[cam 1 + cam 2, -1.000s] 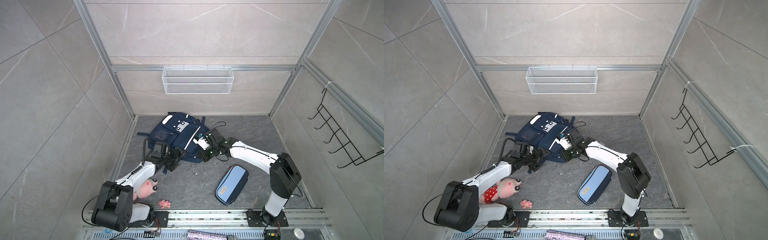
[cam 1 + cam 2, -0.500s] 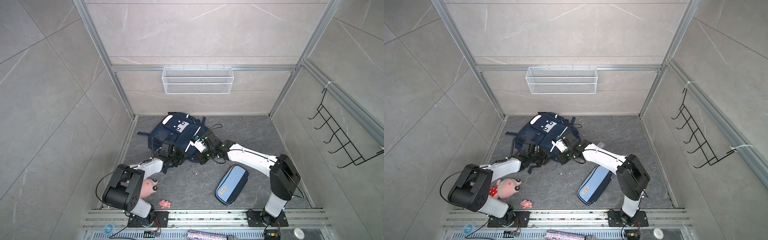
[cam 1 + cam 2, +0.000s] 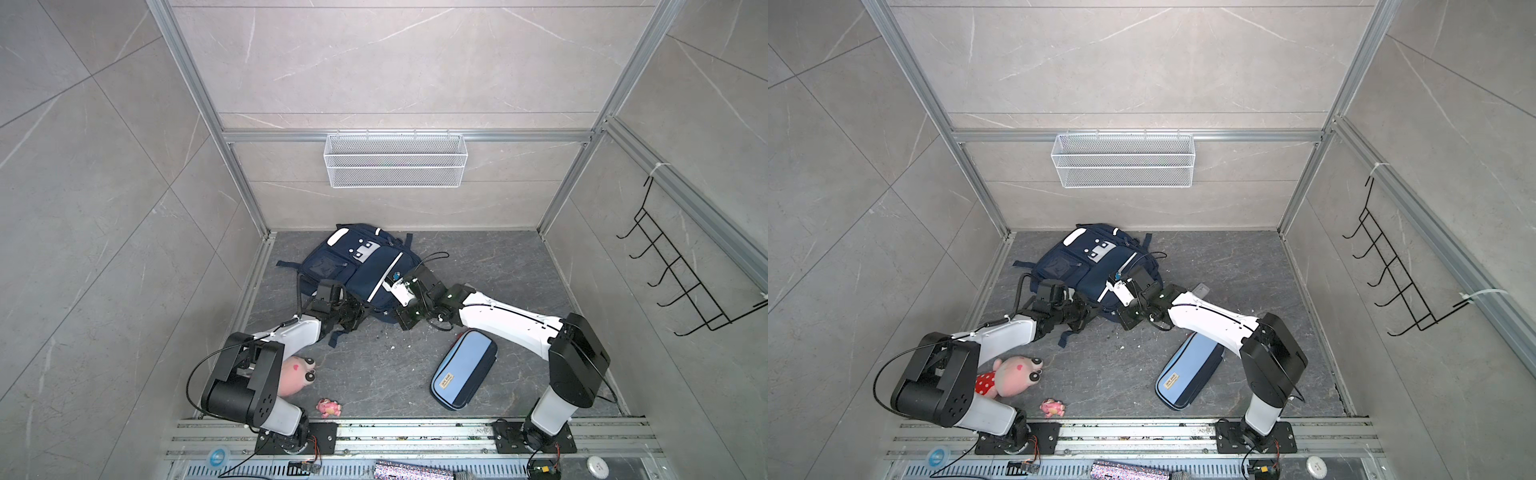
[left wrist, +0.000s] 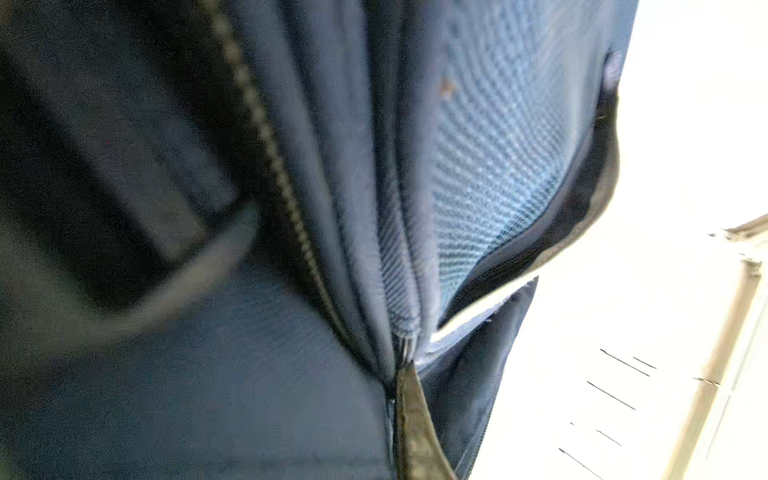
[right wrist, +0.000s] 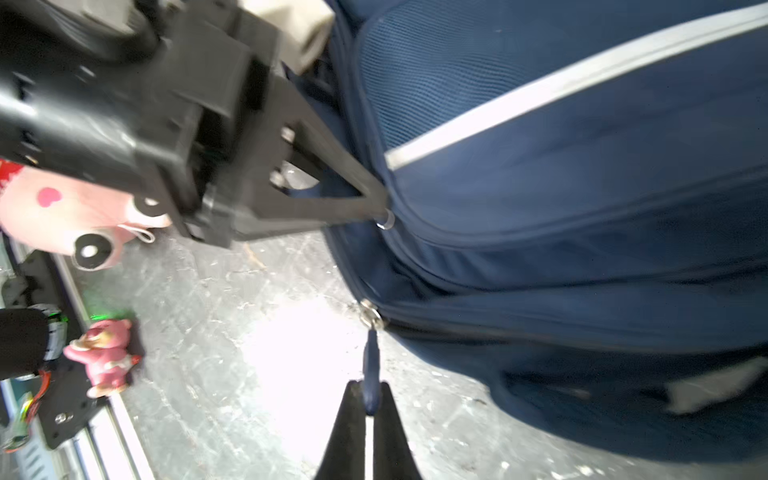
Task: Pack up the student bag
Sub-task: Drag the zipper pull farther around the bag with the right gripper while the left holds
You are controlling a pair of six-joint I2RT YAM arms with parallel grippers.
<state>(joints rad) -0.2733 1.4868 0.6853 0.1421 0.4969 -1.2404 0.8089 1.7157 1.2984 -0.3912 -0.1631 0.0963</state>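
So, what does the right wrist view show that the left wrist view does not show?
Only the right wrist view: the right gripper shut on a blue zip pull, a pink plush toy, a small pink figure and the floor. Only the left wrist view: zip teeth up close, and fabric folds gathered at its own finger. Both: the navy student bag, pinched by the left gripper.

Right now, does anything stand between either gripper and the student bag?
Nothing visible does. The right gripper has its fingers shut on the blue zipper pull of the student bag. The left gripper is shut on the bag's seam. The pencil case and pink plush toy lie apart on the floor.
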